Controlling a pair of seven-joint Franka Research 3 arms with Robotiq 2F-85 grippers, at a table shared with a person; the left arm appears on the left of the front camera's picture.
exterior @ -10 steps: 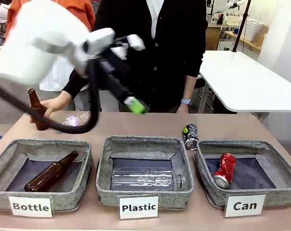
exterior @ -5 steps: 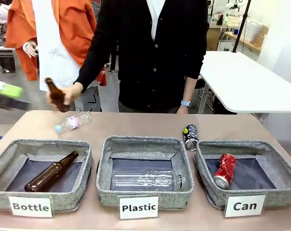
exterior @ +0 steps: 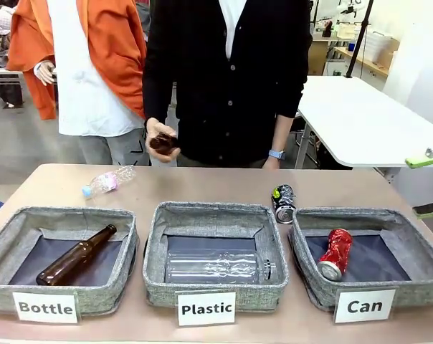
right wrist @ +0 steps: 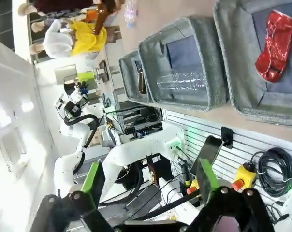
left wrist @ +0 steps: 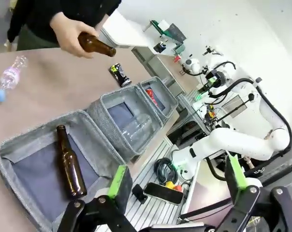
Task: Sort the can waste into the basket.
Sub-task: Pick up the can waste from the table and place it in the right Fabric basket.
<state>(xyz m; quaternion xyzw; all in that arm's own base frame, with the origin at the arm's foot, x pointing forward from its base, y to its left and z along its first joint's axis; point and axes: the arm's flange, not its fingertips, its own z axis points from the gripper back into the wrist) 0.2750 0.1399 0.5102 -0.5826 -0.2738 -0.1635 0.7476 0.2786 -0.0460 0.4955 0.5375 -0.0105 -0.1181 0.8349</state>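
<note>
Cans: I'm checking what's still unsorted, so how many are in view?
2. The red can lies inside the basket labelled Can; the dark can lies on the table, outside, by that basket's far left corner. No others seen.

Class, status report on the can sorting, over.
Left gripper, right gripper open, empty. Red can in basket; dark can outside, beside it. Person's hand holds bottle.

Three labels are legible in the front view, each in black lettering. The first white card (exterior: pixel 46 308), on the front wall of the left shallow grey fabric basket (exterior: pixel 59 213), reads "Bottle". The second white card (exterior: pixel 207 309), on the middle grey fabric basket (exterior: pixel 209 209), reads "Plastic". The third white card (exterior: pixel 364 306), on the right grey fabric basket (exterior: pixel 360 213), reads "Can". Markings on the dark crushed metal can (exterior: pixel 283 203) are too small to read.
</note>
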